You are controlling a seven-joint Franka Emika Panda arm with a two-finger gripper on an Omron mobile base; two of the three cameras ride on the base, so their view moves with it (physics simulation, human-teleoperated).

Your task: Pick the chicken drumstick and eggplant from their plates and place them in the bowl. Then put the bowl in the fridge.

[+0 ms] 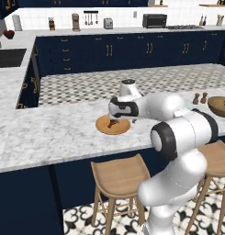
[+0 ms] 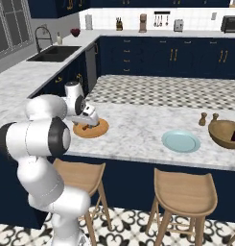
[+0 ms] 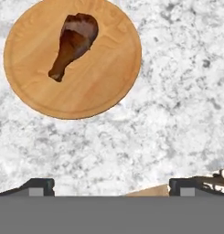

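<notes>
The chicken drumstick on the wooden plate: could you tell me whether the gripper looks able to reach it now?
Probably yes: the chicken drumstick lies uncovered on the wooden plate, with the open gripper close above it.

The reddish-brown cooked drumstick (image 3: 73,45) lies on the flat round orange-brown wooden plate (image 2: 100,129), left of the flat round pale blue plate (image 2: 181,141); the deep round wooden bowl (image 2: 220,130) sits farthest right on the marble counter (image 2: 133,129).
</notes>
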